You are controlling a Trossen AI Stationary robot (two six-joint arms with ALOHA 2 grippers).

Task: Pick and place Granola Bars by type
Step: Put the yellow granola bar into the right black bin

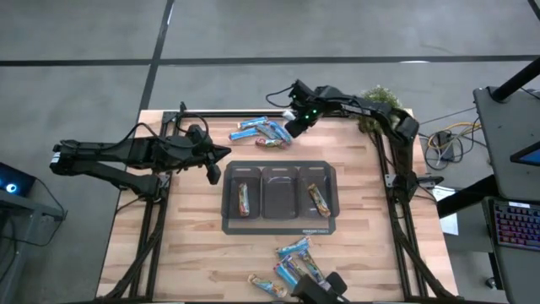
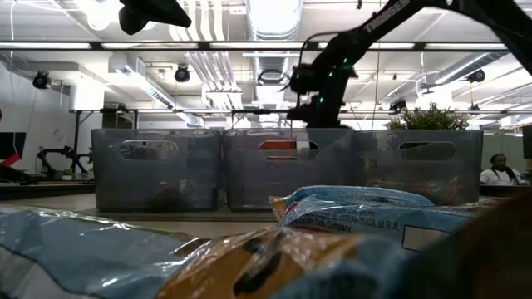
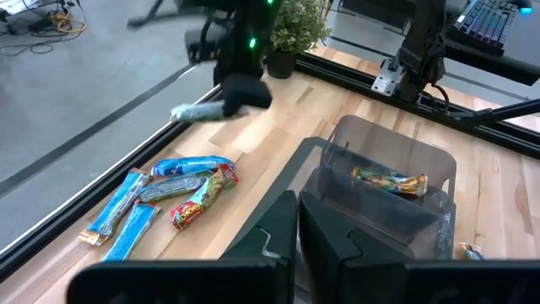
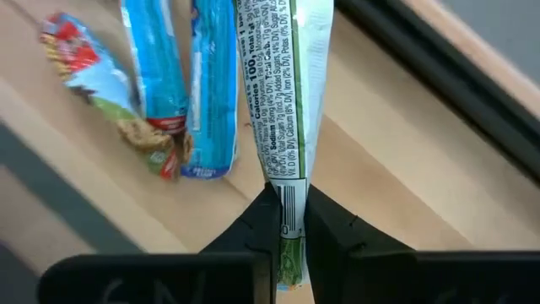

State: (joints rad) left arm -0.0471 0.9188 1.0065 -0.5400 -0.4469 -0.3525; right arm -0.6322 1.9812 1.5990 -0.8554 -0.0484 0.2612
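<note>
We judge sorting barely begun: the grey three-compartment plastic tray [image 1: 279, 225] holds two bars, middle compartment empty. The right pincer [image 4: 287, 221] clamps a pale green-white wrapped granola bar [image 4: 283, 76] above the tabletop's [image 1: 371, 253] far cluster; the left pincer [image 1: 214, 173] waits closed, empty

A three-compartment tray [image 1: 279, 224] sits mid-bench [image 1: 371, 219], with one granola bar [image 1: 244, 199] in its left compartment and another [image 1: 318, 201] in its right. One cluster of bars [image 1: 260, 132] lies by the far edge and another cluster [image 1: 291, 266] by the near edge. The right hand [image 1: 291, 124], beside the far cluster, pinches a bar [image 4: 283, 93].
</note>
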